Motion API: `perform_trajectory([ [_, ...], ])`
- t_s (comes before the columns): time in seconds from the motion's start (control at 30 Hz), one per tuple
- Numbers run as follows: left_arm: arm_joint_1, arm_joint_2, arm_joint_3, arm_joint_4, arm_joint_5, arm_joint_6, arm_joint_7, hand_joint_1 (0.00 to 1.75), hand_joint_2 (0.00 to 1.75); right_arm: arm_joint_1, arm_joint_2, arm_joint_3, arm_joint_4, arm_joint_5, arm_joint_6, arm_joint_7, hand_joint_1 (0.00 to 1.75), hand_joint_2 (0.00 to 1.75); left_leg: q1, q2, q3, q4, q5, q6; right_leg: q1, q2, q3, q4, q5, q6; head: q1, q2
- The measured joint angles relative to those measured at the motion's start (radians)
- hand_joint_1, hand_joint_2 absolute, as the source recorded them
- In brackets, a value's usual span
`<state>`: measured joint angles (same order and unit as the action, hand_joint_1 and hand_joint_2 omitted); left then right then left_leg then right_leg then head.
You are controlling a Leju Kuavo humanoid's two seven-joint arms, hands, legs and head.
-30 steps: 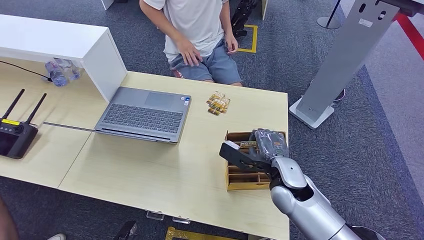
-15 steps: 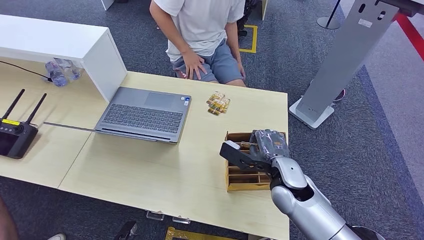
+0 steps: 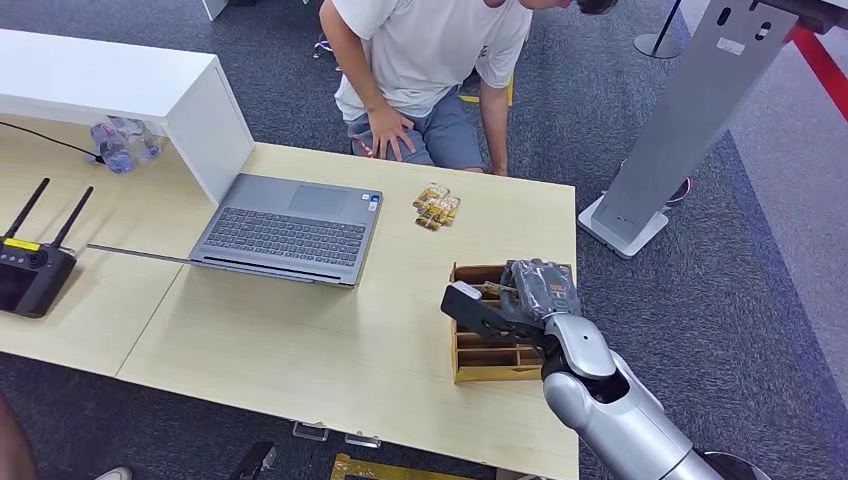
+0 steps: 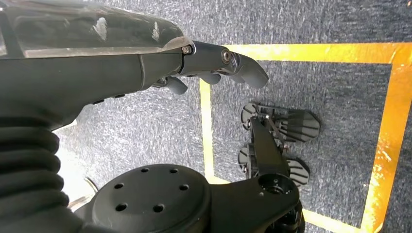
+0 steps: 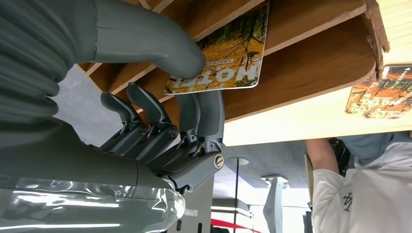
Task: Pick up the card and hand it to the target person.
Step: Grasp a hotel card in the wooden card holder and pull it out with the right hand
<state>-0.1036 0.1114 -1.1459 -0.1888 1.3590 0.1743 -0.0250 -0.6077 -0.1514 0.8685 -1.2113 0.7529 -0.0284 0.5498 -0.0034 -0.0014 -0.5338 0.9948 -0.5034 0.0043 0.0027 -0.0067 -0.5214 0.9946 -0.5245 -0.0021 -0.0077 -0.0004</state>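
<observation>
Right wrist view, closest in, has the right hand point(image 5: 160, 121) pinching the card point(image 5: 223, 53) with its thumb on the printed face and its fingers point(image 5: 204, 114) behind it, closed onto it. The card, an autumn photo with "HOTEL" lettering, sits in a slot of the wooden holder point(image 5: 311, 53). From the head view the same hand point(image 3: 525, 295) reaches over the holder point(image 3: 480, 360) at the right end of the worktop point(image 3: 330, 340). The left hand point(image 4: 214, 63) hangs over the carpet with its fingers open and extended and nothing in them. Further along the worktop lie an open laptop point(image 3: 290, 228) and a small pile of cards point(image 3: 437, 207), with a controller point(image 3: 30, 270) off to the left. Beyond the far edge a person point(image 3: 430, 70) in a white shirt leans forward, hands on knees.
</observation>
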Motion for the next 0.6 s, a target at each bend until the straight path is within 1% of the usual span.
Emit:
perform_trajectory([
  [0.27,0.0,0.0,0.0,0.0,0.017,0.01,0.001,0.0,1.75,0.006,-0.013,-0.013,-0.052,0.02,-0.025,0.013,1.66,1.75,0.0,0.0,0.0,0.0,0.0,0.0,0.0,0.0,0.0,0.0,0.0,0.0,0.0,0.0],
  [0.6,0.002,0.0,0.0,0.0,0.034,0.013,0.002,0.0,1.75,0.048,-0.065,-0.069,-0.277,0.103,-0.077,0.056,1.66,1.75,0.0,0.0,0.0,0.0,0.0,0.0,0.0,0.0,0.0,0.0,0.0,0.0,0.0,0.0],
])
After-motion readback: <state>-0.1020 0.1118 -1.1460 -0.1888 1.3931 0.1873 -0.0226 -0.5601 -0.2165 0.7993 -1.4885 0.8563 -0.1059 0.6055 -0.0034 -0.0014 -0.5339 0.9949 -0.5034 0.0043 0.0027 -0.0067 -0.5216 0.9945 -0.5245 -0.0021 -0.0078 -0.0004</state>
